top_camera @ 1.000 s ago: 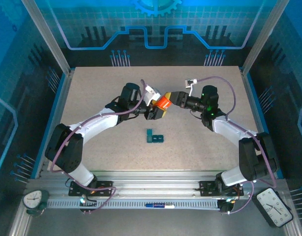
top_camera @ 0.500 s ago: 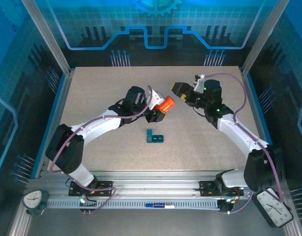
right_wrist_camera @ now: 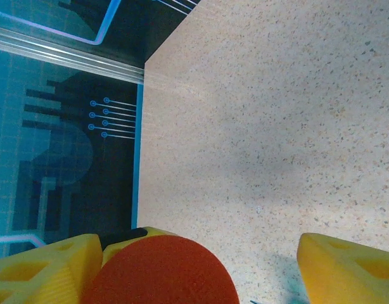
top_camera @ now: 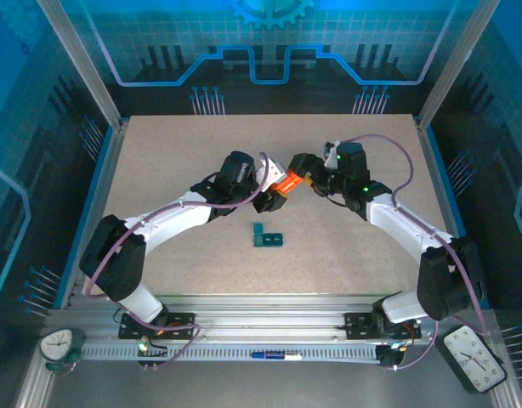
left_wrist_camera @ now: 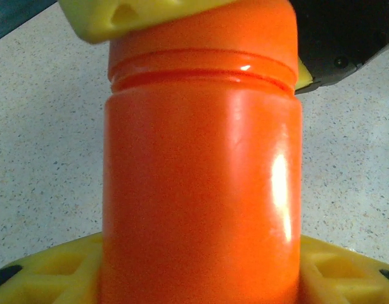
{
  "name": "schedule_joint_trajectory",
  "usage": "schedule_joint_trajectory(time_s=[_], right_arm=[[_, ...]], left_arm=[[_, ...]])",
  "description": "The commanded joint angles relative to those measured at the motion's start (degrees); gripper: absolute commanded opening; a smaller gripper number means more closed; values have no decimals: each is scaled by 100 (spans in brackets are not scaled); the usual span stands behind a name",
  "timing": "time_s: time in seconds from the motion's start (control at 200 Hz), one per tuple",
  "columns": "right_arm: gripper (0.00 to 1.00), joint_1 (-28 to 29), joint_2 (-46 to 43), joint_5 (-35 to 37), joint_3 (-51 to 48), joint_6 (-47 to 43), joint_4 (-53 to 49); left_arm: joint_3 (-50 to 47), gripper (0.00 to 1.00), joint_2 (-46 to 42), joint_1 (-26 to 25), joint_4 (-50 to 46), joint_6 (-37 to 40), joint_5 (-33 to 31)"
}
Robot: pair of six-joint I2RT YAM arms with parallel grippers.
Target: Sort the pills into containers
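The speckled table (top_camera: 159,153) sits inside blue walls. From above, my left pincer (top_camera: 272,198) grips the orange pill bottle (top_camera: 286,182), and my right pincer (top_camera: 300,172) meets its top. The teal containers (top_camera: 266,238) lie on the table, near the bottle on my side.

My left wrist camera sees yellow fingers (left_wrist_camera: 49,272) squeezing the bottle (left_wrist_camera: 201,177) from both sides.

My right wrist camera sees my right pincer (right_wrist_camera: 182,269) spread around the orange cap (right_wrist_camera: 159,275). One finger (right_wrist_camera: 45,269) is touching the cap and the other stands apart.

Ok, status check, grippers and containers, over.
Left gripper shut on orange bottle. Right gripper open, straddling its cap. Containers on the table, apart from both.
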Motion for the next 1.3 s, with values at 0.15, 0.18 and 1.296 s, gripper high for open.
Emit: schedule_joint_trajectory(time_s=[0.15,0.18,1.296], right_arm=[[70,120,98,-237,42,252,294],[66,131,100,-256,35,265,321],[87,-356,-455,160,-404,-17,714]], left_arm=[[57,0,0,-51,45,150,-39],[63,0,5,-48,41,152,-45],[198,0,-48,348,-82,-387,763]])
